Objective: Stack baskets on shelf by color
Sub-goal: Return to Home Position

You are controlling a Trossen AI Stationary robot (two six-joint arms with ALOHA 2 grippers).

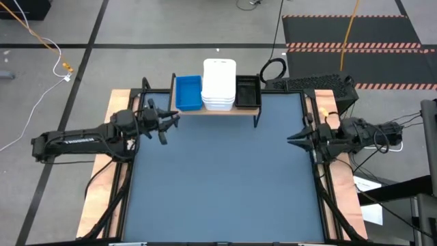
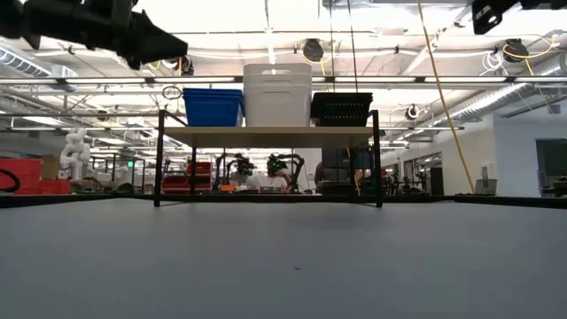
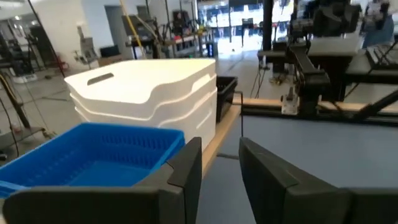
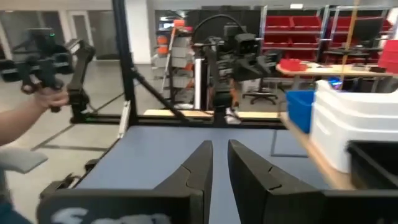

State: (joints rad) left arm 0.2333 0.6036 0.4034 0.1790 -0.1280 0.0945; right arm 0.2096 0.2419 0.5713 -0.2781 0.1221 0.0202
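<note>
Two arms flank the counter (image 1: 218, 184), one per side.

L side: L arm lies across the counter's L edge. L end effector (image 1: 171, 128) hangs in the air just in front of the shelf's L end, near the blue stack but not touching it. Fingers (image 3: 186, 171) are apart w/ a moderate gap, nothing btwn them.

Ctr, at the far edge: shelf (image 1: 225, 111), a light wood board on thin black legs, carries 3 stacks side by side. Blue stack (image 1: 188, 92) is at the L end, white stack (image 1: 219, 83) in the middle, black stack (image 1: 247, 92) at the R end. White is tallest, w/ 3 nested bins showing in the L wrist view. Blue & black are lower, approx level w/ each other in the low view. Bin count in those 2 isn't clear.

R side: R arm sits over the counter's R edge. R end effector (image 1: 289, 139) points in toward ctr, well apart from the shelf, in front of & to the R of the black stack. Fingers (image 4: 196, 165) are nearly together w/ only a thin slit, gripping nothing. In the R wrist view a person's hand (image 4: 43, 99) shows in the room beyond the counter.
</note>
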